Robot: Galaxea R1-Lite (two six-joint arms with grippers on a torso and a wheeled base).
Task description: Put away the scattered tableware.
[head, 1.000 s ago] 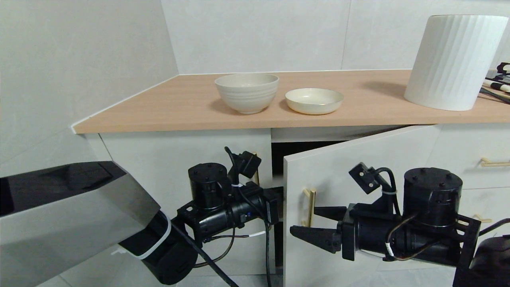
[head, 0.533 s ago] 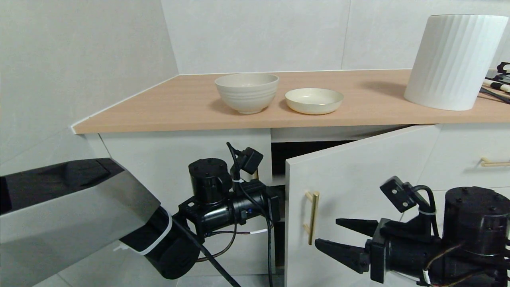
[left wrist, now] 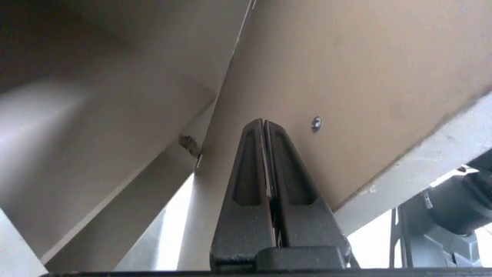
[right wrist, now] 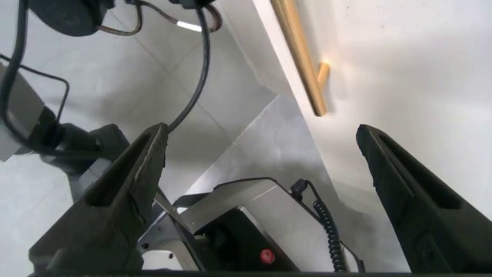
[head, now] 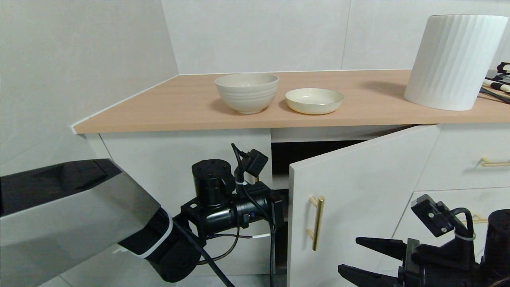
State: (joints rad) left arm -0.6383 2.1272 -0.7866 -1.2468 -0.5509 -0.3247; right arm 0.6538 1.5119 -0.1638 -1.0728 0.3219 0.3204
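Head view, lower right: you had the right gripper spread wide, near the open cabinet door. At centre, your left gripper was pressed together behind the door. Upper middle, the bowl and dish sat side by side on the counter.

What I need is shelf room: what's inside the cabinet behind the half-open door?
Only a dark gap shows past the door, with the shut left tool at the door's inner face. Any shelves or contents are hidden by door and darkness.
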